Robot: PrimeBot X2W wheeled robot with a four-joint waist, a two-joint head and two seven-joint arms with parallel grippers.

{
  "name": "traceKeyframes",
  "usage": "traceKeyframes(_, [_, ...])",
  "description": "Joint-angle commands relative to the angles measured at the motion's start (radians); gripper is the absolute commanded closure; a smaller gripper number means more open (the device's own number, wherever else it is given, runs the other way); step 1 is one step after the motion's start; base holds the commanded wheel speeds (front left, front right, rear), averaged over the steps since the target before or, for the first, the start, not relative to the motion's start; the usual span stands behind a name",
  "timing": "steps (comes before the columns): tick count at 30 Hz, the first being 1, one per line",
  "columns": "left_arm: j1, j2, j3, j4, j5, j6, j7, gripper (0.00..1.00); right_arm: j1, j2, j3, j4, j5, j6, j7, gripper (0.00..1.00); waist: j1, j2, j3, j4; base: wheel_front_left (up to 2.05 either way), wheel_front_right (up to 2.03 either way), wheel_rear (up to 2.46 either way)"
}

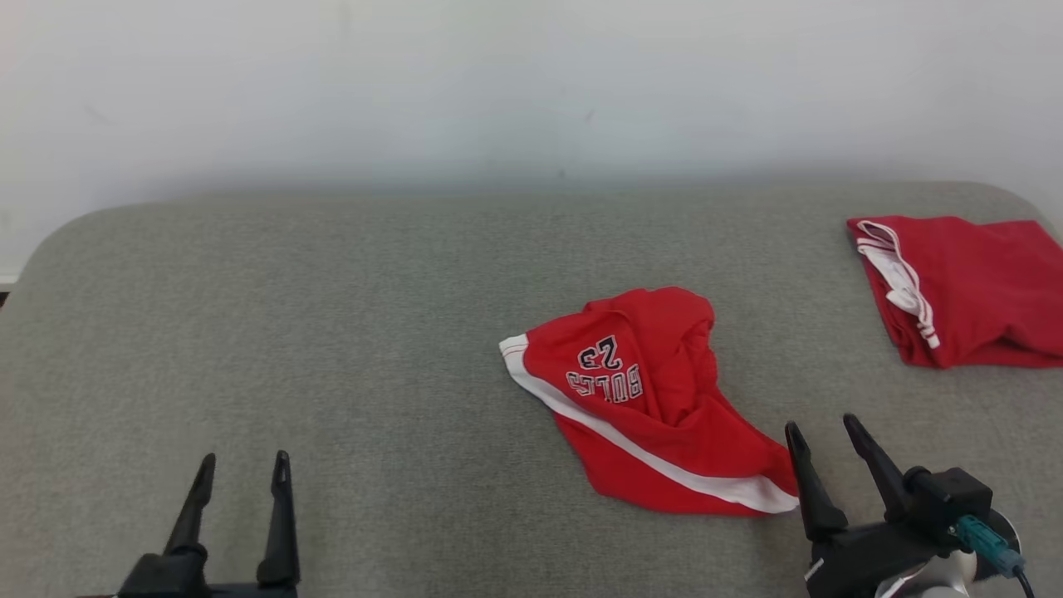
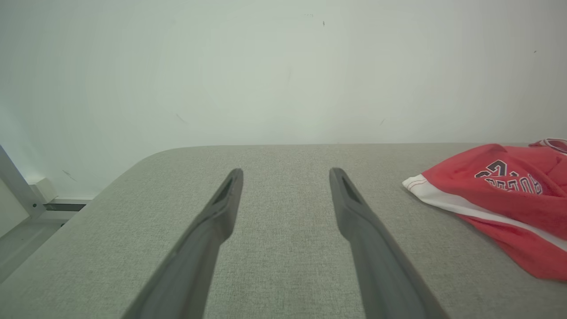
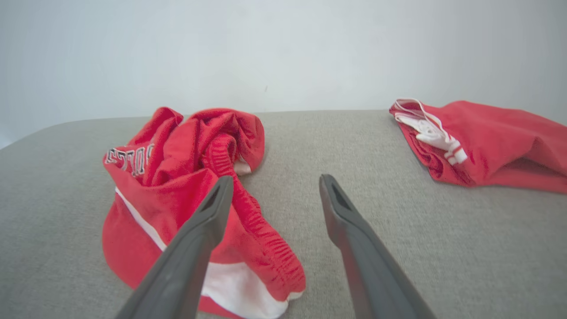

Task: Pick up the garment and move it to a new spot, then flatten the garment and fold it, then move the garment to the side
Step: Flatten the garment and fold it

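The garment is a crumpled pair of red shorts with a white stripe and dark lettering, lying right of centre on the grey padded table. It also appears at the right edge in the left wrist view and at the left in the right wrist view. My right gripper is open, just right of the garment's near corner, its left finger over the fabric's edge, holding nothing. Far to the left, near the front edge, my left gripper stands open over bare table.
A second red garment with white drawstrings lies folded at the table's far right. A pale wall rises behind the table. The table's rounded left corner drops to a floor with a metal frame leg.
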State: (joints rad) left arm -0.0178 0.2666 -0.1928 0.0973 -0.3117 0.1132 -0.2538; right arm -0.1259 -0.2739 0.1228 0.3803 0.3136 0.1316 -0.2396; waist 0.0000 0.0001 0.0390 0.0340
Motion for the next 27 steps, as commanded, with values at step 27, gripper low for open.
traceKeyframes(27, [-0.414, 0.247, -0.021, 0.071, -0.108, -0.208, 0.403, 0.0, -0.07, 0.206, 0.0, -0.164, -0.031, -0.002, -0.024, 0.0, 0.0, -0.0001, 0.202, -0.411, 0.0, 0.0, 0.0])
